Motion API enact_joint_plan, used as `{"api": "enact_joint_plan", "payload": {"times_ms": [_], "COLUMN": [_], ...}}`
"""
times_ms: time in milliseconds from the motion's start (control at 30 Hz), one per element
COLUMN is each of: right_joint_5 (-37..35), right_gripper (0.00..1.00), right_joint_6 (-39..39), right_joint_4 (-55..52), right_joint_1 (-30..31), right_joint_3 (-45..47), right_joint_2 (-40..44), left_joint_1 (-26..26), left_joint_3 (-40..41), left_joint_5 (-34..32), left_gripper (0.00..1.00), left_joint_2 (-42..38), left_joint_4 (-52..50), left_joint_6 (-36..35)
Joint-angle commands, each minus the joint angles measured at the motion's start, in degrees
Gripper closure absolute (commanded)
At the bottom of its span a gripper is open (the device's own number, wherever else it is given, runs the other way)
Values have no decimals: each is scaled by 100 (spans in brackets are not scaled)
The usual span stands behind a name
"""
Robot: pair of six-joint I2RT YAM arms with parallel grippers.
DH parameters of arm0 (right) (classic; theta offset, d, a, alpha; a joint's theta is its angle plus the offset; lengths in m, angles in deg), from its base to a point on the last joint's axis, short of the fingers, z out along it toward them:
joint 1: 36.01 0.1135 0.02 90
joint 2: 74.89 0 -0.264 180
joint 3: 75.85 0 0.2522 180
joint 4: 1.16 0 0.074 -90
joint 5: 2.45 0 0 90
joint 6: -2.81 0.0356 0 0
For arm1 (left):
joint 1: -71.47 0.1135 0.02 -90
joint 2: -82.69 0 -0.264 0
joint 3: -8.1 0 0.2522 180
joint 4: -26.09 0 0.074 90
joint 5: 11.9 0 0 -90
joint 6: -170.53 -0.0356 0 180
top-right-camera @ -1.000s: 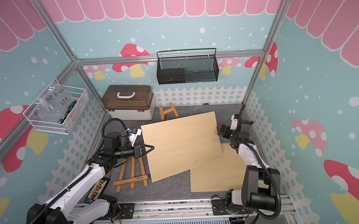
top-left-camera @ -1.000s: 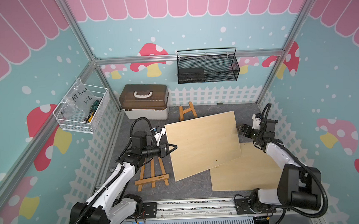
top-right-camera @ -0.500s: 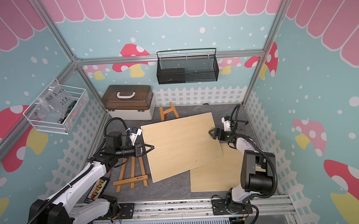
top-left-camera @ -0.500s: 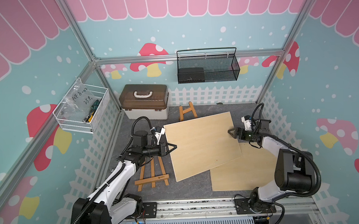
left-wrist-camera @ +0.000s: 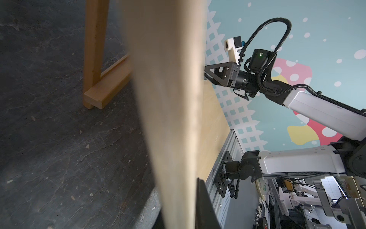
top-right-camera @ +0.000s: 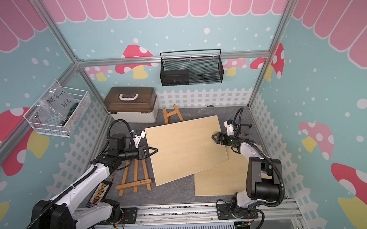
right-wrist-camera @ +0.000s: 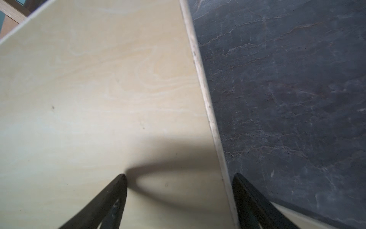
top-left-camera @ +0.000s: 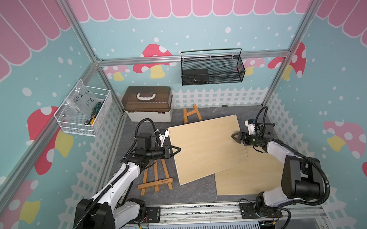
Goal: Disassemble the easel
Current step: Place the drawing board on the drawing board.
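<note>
Left tool (top-left-camera: 178,149) clamped on 9 o'clock edge of upper board (top-left-camera: 207,149), board sitting mid-table (top-left-camera: 193,194), skewed. My right tool (top-left-camera: 233,136) at board's 3 o'clock edge, jaws apart. Wrist view: one finger (right-wrist-camera: 111,198) over board face, other past edge, no grip that I can see. Second board (top-left-camera: 250,177) flat at 5 o'clock, partly under upper one. Easel frame (top-left-camera: 157,178) lying at 8 o'clock under left arm. Small A-piece (top-left-camera: 192,115) at 12, near brown-lidded box (top-left-camera: 147,103).

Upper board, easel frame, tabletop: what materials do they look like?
Upper board: likely plywood, pale, unfinished matte; swirling grain, thin pale edge. Easel frame: solid wood, warmer orange tone, maybe varnished. Tabletop: dark slate look, veined; could be printed laminate.
</note>
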Motion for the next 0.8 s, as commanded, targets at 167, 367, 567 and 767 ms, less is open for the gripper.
{"api": "enact_joint_plan", "payload": {"times_ms": [167,367,567,767], "right_joint_5": [643,435,-180,-1568], "right_gripper": [15,15,13,7], "right_joint_6": [747,1075,954,223], "right_joint_4": [-220,-225,-541,-1752], "right_joint_1": [212,214,197,147], "right_joint_3": [689,1443,1506,573], "right_joint_2": [1287,1951,2018,1623], "left_joint_1": [-185,-344,-368,-368], "left_joint_3": [196,309,304,86], "left_joint_5": [-611,-704,-910,-947], "left_gripper": [100,100,100,100], "left_joint_2": [8,-33,174,565], "left_joint_4": [-683,-1017,-1043,-854], "left_joint_6": [-61,39,146,329]}}
